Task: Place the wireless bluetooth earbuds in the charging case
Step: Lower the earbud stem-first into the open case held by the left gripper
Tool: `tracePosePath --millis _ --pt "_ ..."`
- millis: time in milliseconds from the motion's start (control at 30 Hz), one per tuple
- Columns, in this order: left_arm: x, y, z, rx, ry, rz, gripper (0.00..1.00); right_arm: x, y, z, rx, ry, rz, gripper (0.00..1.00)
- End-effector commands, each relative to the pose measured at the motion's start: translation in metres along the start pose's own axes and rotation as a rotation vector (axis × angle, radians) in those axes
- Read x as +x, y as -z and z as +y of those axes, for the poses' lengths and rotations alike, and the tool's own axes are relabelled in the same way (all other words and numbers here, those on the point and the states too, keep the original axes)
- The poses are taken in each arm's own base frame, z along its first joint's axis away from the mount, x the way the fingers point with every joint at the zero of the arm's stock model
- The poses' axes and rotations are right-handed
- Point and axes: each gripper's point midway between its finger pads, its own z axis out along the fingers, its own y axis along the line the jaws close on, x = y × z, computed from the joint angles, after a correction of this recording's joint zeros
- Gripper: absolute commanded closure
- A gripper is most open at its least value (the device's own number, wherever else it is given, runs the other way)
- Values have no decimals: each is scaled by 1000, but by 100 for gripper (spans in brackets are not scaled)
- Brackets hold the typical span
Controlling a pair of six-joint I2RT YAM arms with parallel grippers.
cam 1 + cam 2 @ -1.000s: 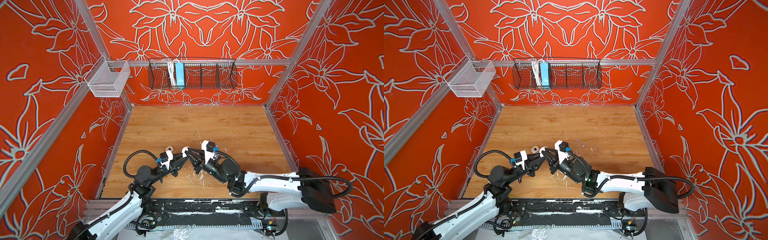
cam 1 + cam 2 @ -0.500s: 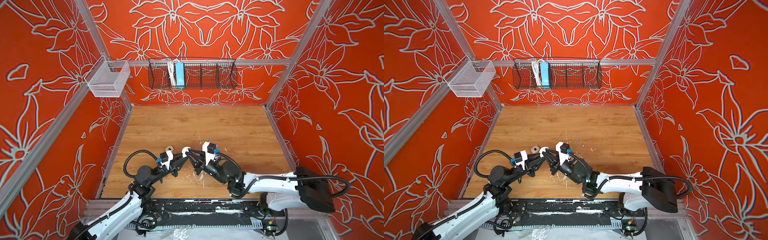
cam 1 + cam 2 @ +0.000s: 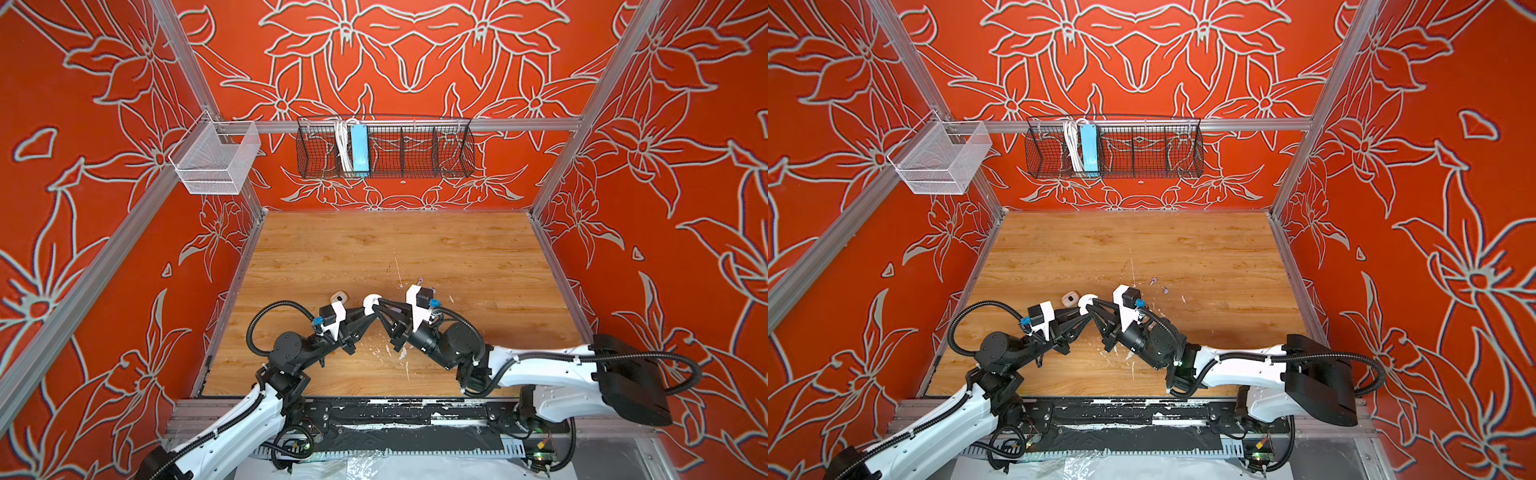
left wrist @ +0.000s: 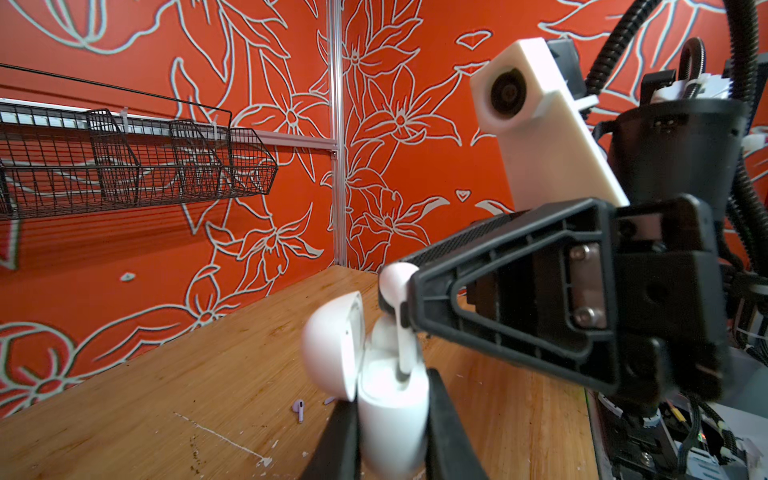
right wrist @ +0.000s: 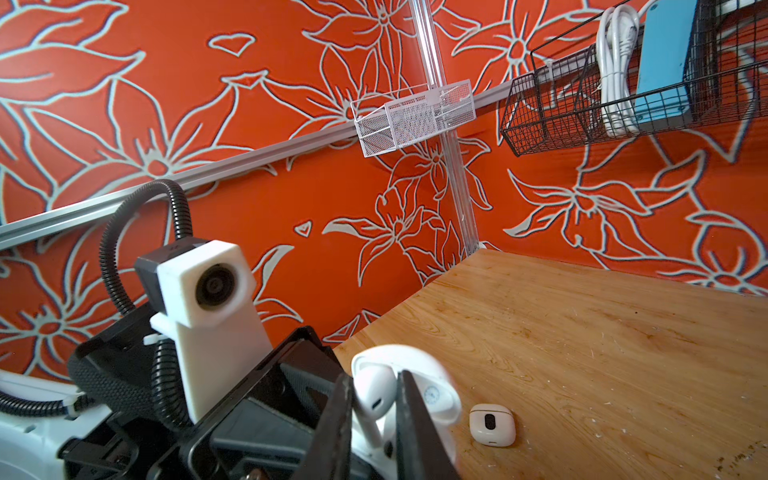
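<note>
Two arms meet low over the near tabletop (image 3: 415, 249), fingertip to fingertip.
The left gripper (image 3: 366, 319) reaches in from the left, its fingers (image 4: 446, 432) pinching the white charging case (image 4: 390, 419) upright with the lid flipped back; the right gripper (image 3: 380, 309) angles in opposite, fingers (image 5: 409, 415) clamped on a white earbud (image 5: 372, 392) whose stem dips into the case's socket.

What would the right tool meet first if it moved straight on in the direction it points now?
Probably the open lid of the white charging case, held by the left tool: in the right wrist view it stands just behind the white earbud that the right tool pinches. Depth is unclear.
</note>
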Motion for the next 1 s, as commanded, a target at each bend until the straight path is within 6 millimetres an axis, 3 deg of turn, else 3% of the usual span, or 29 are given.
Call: tracePosePath --millis 0,200,333,667,867,967 --pt "-21 2 -11 53 -53 -83 100 14 1 -5 27 14 53 83" --pt "-24 4 -17 78 -68 -107 100 15 3 -9 41 10 51 81" --pt "-24 4 -17 78 -68 -105 100 17 6 -12 50 8 50 64" --pt "-19 3 -10 41 -65 -84 100 -2 21 -12 59 46 38 52" --pt "-13 1 -2 1 -67 -50 100 -20 30 1 6 41 55 33" --pt "-11 0 -3 12 -69 -45 100 -27 25 4 22 48 121 38"
